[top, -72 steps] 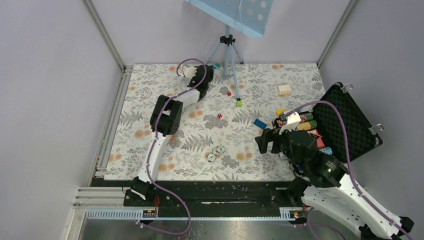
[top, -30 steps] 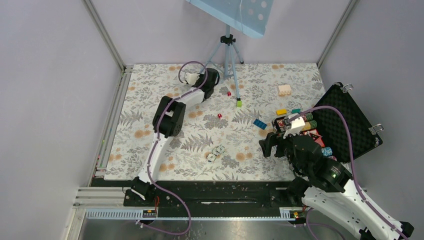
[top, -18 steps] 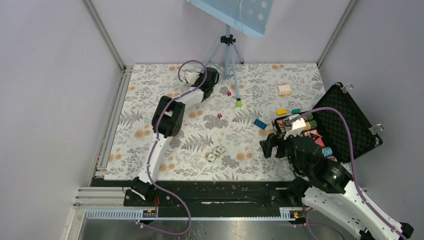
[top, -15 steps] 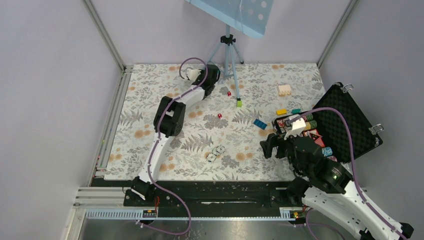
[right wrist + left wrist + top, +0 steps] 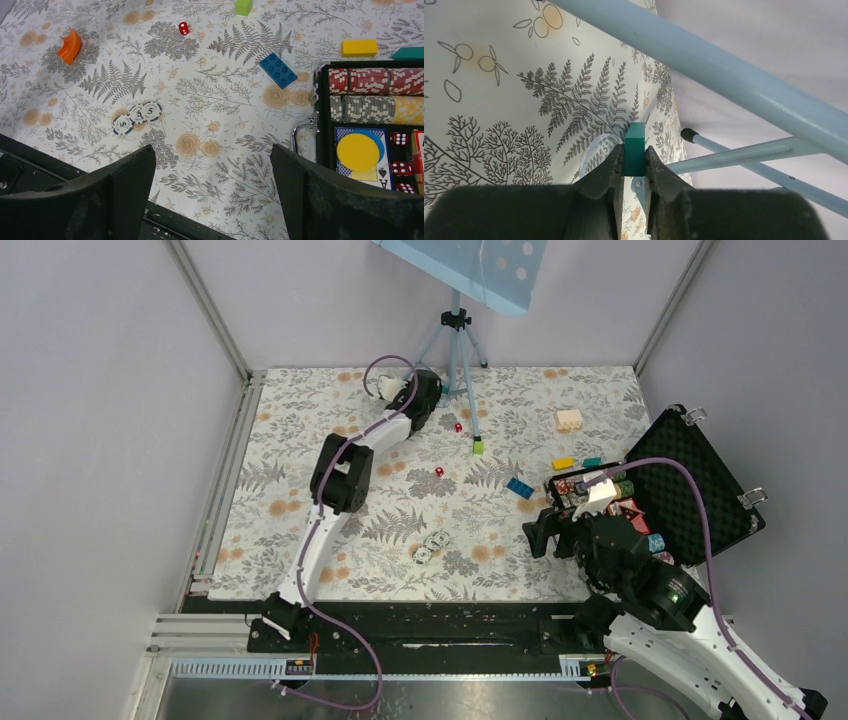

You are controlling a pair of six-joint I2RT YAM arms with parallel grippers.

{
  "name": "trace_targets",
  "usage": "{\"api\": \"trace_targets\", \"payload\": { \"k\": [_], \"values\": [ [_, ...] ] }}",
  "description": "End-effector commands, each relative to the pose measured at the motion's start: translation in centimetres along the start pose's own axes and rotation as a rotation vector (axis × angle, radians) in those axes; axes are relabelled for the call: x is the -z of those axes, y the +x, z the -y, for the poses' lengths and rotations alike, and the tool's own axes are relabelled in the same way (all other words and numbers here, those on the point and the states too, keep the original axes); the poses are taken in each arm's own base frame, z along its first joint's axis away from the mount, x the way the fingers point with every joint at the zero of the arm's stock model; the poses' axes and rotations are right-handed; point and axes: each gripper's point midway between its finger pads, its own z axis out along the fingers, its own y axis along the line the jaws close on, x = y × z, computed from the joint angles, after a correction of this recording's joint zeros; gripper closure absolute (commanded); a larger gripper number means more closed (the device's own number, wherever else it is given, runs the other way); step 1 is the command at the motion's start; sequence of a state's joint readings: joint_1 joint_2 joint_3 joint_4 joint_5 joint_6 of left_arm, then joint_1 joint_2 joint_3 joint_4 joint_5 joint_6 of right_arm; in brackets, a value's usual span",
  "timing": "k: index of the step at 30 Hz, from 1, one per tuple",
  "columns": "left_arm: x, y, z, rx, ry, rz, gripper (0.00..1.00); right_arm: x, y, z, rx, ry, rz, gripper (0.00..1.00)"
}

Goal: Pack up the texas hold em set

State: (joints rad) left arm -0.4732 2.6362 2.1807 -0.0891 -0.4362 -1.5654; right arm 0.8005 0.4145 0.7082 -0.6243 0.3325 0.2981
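Close to the near edge of the tabletop (image 5: 280,500), toward its right corner, the right tool (image 5: 212,155) hangs with its black fingers spread wide and nothing between them. It is just left of the black briefcase (image 5: 700,480). The case lies open at the right edge with its egg-crate foam lid laid back to the right. Its tray holds rows of ribbed poker chips (image 5: 380,81) in red-and-white, grey and yellow, a flat yellow disc (image 5: 357,151) and small red dice (image 5: 400,139). The silver handle (image 5: 300,137) faces the middle of the tabletop. Left of this tool, three white-and-blue loose chips (image 5: 137,116) lie touching in a short arc on the floral cloth. Farther in, a blue studded brick (image 5: 279,70) sits just beside the tray's far-left corner, with a yellow brick (image 5: 359,48) and a teal brick (image 5: 410,52) beyond the tray's far side. An orange curved piece (image 5: 70,46) lies well to the left, and a red die (image 5: 183,27) lies near the middle. Beyond these are a green block (image 5: 243,6), a second red die (image 5: 458,427) and, toward the far-right corner, a cream brick (image 5: 568,420). At the far edge the left tool (image 5: 634,155) is closed narrowly on a small smooth teal block (image 5: 635,145). The pale blue tubular legs of a tripod (image 5: 734,75) crowd it, one black foot (image 5: 689,134) just to its right.
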Motion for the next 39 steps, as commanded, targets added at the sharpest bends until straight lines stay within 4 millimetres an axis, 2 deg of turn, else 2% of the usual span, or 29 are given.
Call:
{"api": "trace_targets", "payload": {
  "k": [1,12,20,24,39],
  "values": [
    [0.4,1.2,0.0,-0.061,-0.011,-0.067,1.00,0.4,-0.5,0.4,-0.019,0.020,0.022,0.09],
    [2.2,-0.1,-2.0,-0.172,-0.108,-0.060,1.00,0.4,-0.3,0.4,-0.023,0.021,0.022,0.09],
    [4.1,-1.8,-2.7,-0.238,-0.144,-0.051,1.00,0.4,0.0,0.4,-0.032,0.018,0.020,0.09],
    [4.8,-2.0,-3.0,-0.261,-0.142,-0.067,1.00,0.3,0.2,0.5,-0.033,0.019,0.018,0.09],
    [10.4,-4.5,-7.3,-0.296,-0.201,-0.074,1.00,0.2,0.5,0.5,-0.040,0.018,0.014,0.09]
  ]
}}
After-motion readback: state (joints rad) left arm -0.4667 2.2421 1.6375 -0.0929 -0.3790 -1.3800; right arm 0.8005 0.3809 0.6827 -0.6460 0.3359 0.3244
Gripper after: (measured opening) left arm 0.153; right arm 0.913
